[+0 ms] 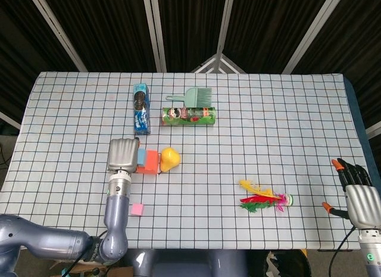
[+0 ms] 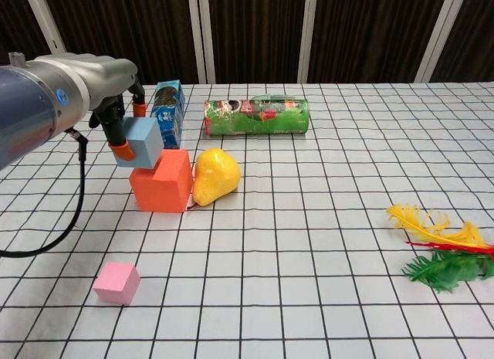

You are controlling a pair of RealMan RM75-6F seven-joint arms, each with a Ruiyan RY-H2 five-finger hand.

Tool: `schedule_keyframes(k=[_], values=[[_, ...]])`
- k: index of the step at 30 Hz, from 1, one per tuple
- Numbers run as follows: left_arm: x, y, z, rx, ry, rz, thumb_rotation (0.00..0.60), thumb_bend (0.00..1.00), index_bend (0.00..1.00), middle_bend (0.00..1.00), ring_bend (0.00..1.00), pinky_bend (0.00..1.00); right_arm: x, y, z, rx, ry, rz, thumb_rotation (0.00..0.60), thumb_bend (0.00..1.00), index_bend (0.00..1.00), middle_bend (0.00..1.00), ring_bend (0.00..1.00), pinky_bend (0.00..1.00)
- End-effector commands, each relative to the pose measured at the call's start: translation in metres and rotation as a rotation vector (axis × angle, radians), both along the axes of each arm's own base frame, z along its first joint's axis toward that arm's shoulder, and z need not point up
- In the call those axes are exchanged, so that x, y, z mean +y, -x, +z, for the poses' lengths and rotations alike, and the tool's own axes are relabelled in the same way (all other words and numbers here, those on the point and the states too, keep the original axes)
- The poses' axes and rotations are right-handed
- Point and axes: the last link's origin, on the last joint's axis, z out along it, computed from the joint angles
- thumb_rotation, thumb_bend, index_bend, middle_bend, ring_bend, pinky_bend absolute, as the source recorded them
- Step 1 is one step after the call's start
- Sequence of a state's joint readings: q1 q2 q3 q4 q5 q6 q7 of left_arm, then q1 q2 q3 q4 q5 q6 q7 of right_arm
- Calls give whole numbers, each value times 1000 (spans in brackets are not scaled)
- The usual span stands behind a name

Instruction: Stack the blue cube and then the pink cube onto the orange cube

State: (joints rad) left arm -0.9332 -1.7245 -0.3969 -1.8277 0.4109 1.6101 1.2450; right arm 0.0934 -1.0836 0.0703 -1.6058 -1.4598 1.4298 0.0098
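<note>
— What is the left hand (image 2: 116,104) doing?

— Its fingers (image 2: 120,148) are closed tight around the blue cube (image 2: 143,140) and holding it tilted. The blue cube is sitting right over the back left corner of the orange cube (image 2: 162,181). I cannot tell if the two are touching.

— Where is the pink cube (image 2: 116,282)?

— It is lying on the desk (image 2: 309,243), well in front of those fingers, on its own.

— What is next to the orange cube?

— A yellow pear (image 2: 214,176) is touching its side, away from the fingers.

— And the right hand (image 1: 360,196)?

— It is waiting at the desk's right edge, fingers spread apart, holding nothing. The feathers (image 1: 265,197) are lying near it.
</note>
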Motion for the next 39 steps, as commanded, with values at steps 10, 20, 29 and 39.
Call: schedule_keyframes(k=[10, 20, 29, 39], values=[[0, -7, -15, -22, 8, 9, 600, 266, 513, 786, 708, 850, -2, 2, 0, 1, 2, -7, 600, 173, 42, 84, 108, 80], [-2, -10, -20, -10, 9, 10, 600, 266, 513, 786, 708, 850, -1, 2, 1, -3, 4, -6, 600, 173, 42, 84, 108, 81], [-1, -12, -19, -5, -2, 9, 600, 266, 513, 786, 708, 850, -1, 2, 1, -1, 2, -7, 600, 172, 42, 84, 108, 81], [1, -11, -19, 4, -6, 10, 600, 266, 514, 786, 708, 850, -1, 2, 1, 2, 1, -7, 600, 173, 42, 84, 108, 80]])
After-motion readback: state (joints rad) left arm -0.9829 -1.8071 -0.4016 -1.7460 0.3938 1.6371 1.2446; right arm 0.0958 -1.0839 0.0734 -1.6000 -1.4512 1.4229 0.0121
